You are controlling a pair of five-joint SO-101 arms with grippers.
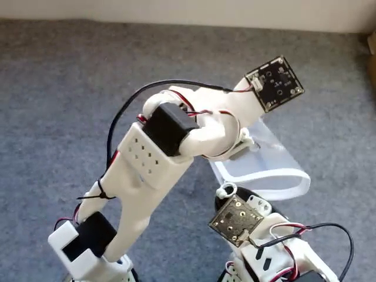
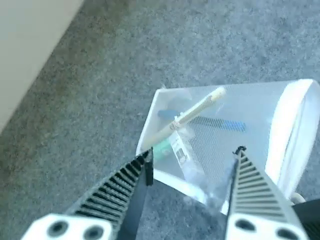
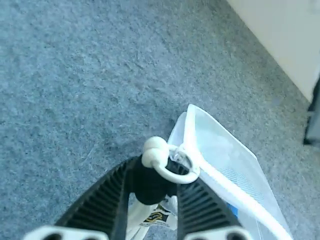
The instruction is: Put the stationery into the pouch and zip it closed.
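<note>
Left gripper (image 2: 194, 154) gapes wide, empty, over one edge of the pouch (image 2: 235, 105), which lies on open carpet (image 2: 100, 100), pens (image 2: 195, 112) inside. Right gripper (image 3: 157, 182) is clamped on the zipper ring (image 3: 172, 167) at the pouch's corner.

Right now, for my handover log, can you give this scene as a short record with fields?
surface: grey carpet
pouch: translucent white mesh, lying on the carpet
contents: cream pen and blue pen inside the pouch
left pincer: open, fingers astride one pouch corner
right pincer: shut on the zipper pull ring
zip: how far closed cannot be told
</note>
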